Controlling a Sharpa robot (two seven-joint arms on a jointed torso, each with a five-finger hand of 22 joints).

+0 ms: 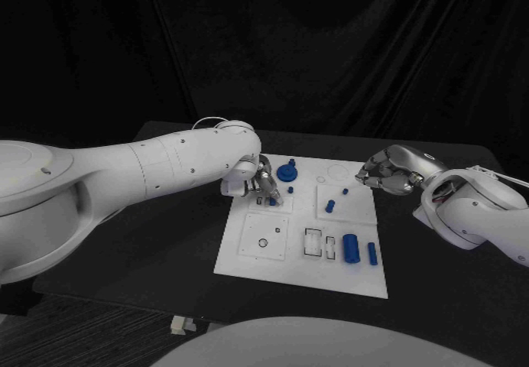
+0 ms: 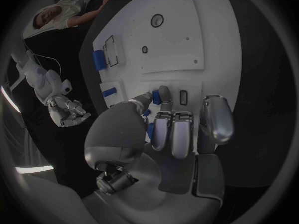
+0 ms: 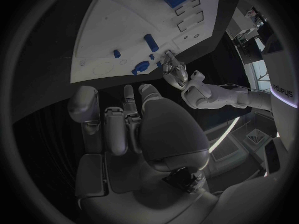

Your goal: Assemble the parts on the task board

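The white task board [image 1: 251,256] lies mid-table. My left hand [image 1: 256,182] reaches over its far left part and pinches a small blue part [image 2: 156,97] between thumb and a finger, low on the board beside a small rectangular slot [image 2: 183,97]. My right hand [image 1: 388,174] hovers at the board's far right edge with its fingers curled in and nothing in them. Loose on the board are a round blue knob [image 1: 289,170], a short blue peg [image 1: 329,205], a thick blue cylinder [image 1: 351,247] and a slimmer blue pin [image 1: 373,253].
Outlined recesses [image 1: 314,241] and a round hole [image 1: 262,243] mark the board's near half. The black table [image 1: 144,252] extends around the board, with a dark curtain behind it.
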